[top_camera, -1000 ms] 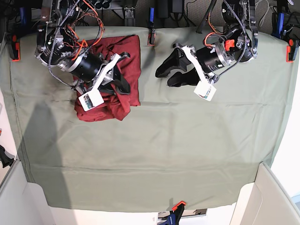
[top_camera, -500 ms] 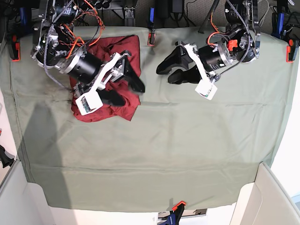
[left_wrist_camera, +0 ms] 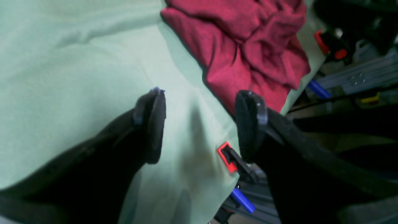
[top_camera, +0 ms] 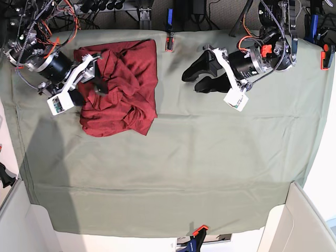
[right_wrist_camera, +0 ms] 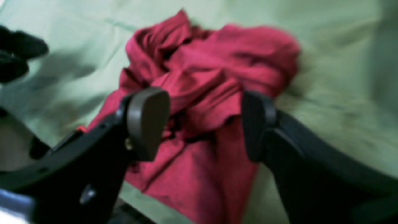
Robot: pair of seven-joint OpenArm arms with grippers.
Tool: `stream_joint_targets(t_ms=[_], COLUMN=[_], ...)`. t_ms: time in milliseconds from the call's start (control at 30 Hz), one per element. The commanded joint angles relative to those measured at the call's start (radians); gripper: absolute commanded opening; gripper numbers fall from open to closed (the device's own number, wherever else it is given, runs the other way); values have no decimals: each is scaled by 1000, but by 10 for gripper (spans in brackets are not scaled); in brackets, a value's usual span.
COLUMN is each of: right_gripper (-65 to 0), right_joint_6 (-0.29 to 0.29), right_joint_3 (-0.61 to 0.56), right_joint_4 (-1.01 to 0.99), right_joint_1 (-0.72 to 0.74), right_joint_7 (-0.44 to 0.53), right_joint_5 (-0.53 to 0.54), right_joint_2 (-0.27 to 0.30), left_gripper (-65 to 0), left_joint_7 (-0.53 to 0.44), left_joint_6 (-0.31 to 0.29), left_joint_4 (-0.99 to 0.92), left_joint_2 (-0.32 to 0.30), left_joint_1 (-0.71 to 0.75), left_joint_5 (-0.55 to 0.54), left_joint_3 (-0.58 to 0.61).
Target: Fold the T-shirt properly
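Although the T-shirt (top_camera: 119,86) carries dark red heathered fabric across a broad patch, no brand, label or print can be read on it in any view. It lies bunched and creased on the sage green cover (top_camera: 173,173) of the bench, near the far left corner, its far edge close to the bench's far edge. One side runs fairly straight; the rest is rumpled in overlapping folds.

The right pincer (top_camera: 95,79) stands wide, its two black fingers (right_wrist_camera: 148,119) apart with nothing between them. In the base view it sits at the shirt's left margin, over the cloth; whether it touches the fabric cannot be told. The right wrist view shows the shirt's folds below and between the spread fingers.

The left pincer (top_camera: 201,77) is also wide and holds nothing. It hangs over bare green cover near the far edge, well apart from the shirt, to the shirt's right in the base view. A white tag on each arm's wrist shows marks too small to read.

A red and black clamp (top_camera: 169,42) grips the cover at the far edge, between shirt and left pincer.
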Motion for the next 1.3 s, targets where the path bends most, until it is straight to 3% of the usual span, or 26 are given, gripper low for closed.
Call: stream_joint_targets(t_ms=[0, 167, 233, 333, 367, 633, 867, 1100, 1200, 1267], right_gripper=[-251, -256, -359, -631, -650, -650, -650, -650, -406, -294], right_joint_6=[3, -2, -6, -16, -16, 38, 38, 31, 10, 11], right_joint_3=[-3, -51, -67, -79, -79, -89, -229, -325, -324, -324], right_joint_4=[-4, -76, -78, -77, -76, 3, 122, 123, 123, 123], right_joint_1=[14, 47, 45, 46, 46, 7, -102, -104, -89, -76], right_joint_7=[39, 56, 52, 35, 27, -75, -75, -20, 8, 20], right_joint_5=[4, -40, -40, -33, -21, 220, 210, 86, 72, 68], right_joint_2=[7, 7, 7, 6, 6, 6, 7, 6, 5, 0], left_gripper=[-264, -264, -264, -264, -264, -264, -264, -264, -264, -264], left_joint_7=[-19, -18, -17, -17, -17, -18, -16, -14, -13, 1], left_joint_6=[-12, -12, -12, -12, -12, -12, -12, -12, -12, -12], left_joint_4=[18, 18, 18, 18, 18, 18, 18, 19, 19, 19], left_joint_2=[-10, -11, -11, -10, -11, -11, -17, -16, -16, -16], left_joint_1=[-8, -7, -7, -7, -7, -8, -8, -8, -8, -8], left_joint_5=[-26, -25, -25, -25, -25, -26, -56, -56, -57, -75], left_joint_3=[-3, -3, -3, -3, -3, -39, -116, -113, -113, -113])
